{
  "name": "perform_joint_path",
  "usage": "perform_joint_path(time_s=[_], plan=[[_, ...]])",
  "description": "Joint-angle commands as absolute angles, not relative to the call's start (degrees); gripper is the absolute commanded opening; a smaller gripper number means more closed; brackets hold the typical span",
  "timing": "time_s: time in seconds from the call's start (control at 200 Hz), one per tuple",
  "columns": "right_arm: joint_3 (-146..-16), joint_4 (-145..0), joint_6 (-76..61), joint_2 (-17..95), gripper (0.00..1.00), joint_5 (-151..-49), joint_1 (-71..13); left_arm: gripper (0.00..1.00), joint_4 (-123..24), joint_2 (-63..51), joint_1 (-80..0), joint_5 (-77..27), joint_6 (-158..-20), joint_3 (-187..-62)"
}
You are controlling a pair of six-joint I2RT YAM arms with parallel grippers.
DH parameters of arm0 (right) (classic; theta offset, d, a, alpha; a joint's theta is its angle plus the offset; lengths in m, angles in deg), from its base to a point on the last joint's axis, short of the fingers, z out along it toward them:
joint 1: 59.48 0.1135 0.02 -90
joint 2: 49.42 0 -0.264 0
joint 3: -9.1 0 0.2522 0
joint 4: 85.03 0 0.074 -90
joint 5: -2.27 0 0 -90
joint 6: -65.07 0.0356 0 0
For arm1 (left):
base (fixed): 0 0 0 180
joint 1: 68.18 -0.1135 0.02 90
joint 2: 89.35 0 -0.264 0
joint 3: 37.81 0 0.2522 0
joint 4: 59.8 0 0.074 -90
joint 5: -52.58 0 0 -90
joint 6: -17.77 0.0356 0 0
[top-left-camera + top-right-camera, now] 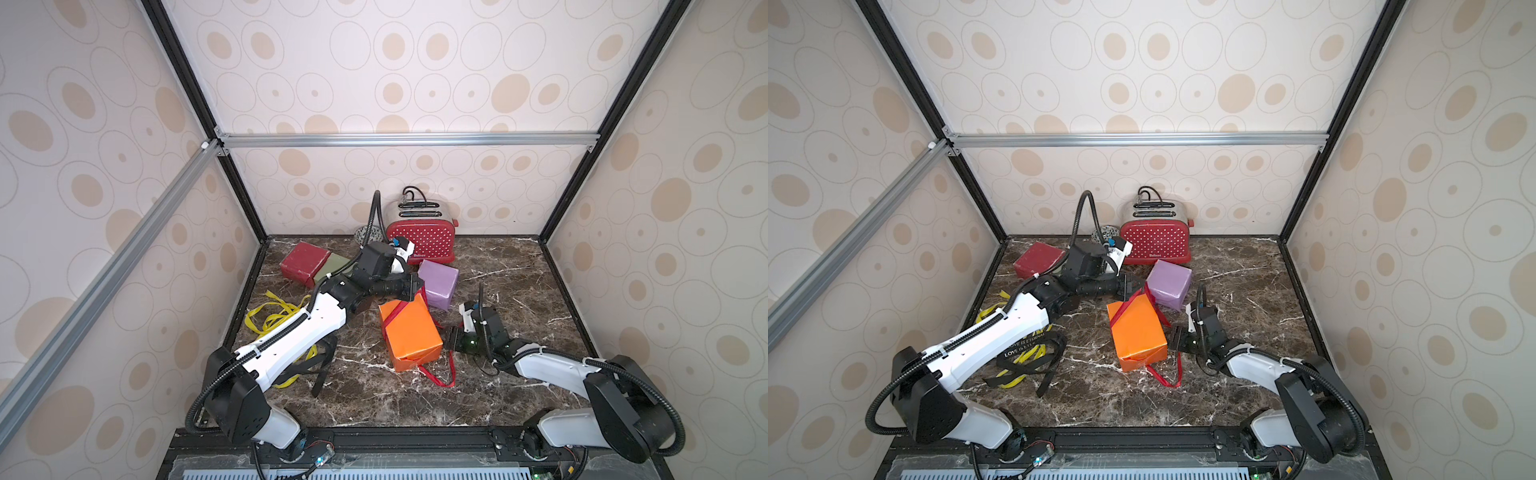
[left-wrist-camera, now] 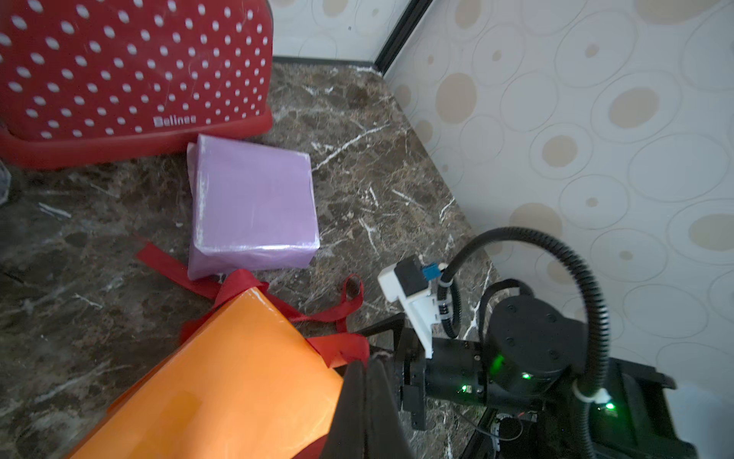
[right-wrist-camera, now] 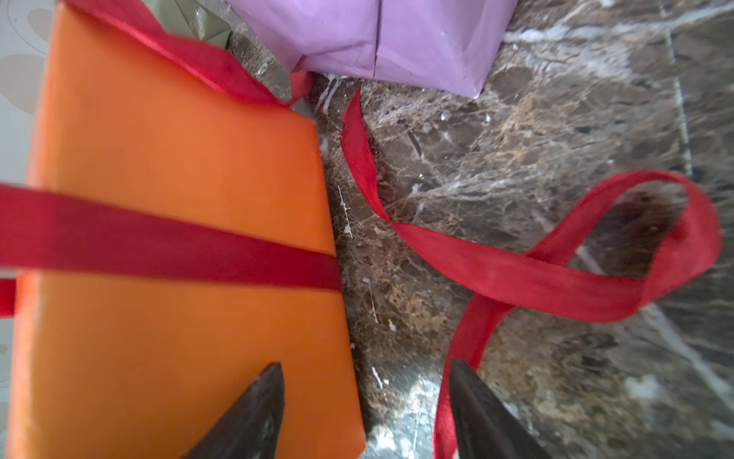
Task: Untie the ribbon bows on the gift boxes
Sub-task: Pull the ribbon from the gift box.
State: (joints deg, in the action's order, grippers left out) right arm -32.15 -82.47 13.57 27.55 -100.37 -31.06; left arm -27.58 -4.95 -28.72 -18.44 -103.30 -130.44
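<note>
Orange box (image 1: 411,332): glossy ppr wrap.

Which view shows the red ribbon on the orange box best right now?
Right wrist: close up on the red ribbon, its band across the orange box and its loose loop. Both top views show it small; left wrist shows only parts of it.

White lettering low on the front of the red dotted toaster (image 2: 131,75) reads about "Belinee"; the last letters are unsure. The black ribbon (image 1: 1017,351) on the counter carries white print, "LOVE IS ETERNAL", and a second "LOVE IS" that runs on too small to read.
</note>
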Motion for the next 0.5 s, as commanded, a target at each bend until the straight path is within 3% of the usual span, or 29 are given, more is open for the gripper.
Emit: perform_joint_path(time_s=[0.0,0.496], plan=[[-33.6,-81.2,13.4,26.7,0.67,-99.3,-30.7,0.0,-28.1,-7.2,-29.1,-20.0,-103.4,-135.5],[-33.5,-79.9,13.0,25.4,0.67,-97.6,-30.8,0.0,-24.2,-7.6,-29.1,-23.3,-101.4,-148.4]])
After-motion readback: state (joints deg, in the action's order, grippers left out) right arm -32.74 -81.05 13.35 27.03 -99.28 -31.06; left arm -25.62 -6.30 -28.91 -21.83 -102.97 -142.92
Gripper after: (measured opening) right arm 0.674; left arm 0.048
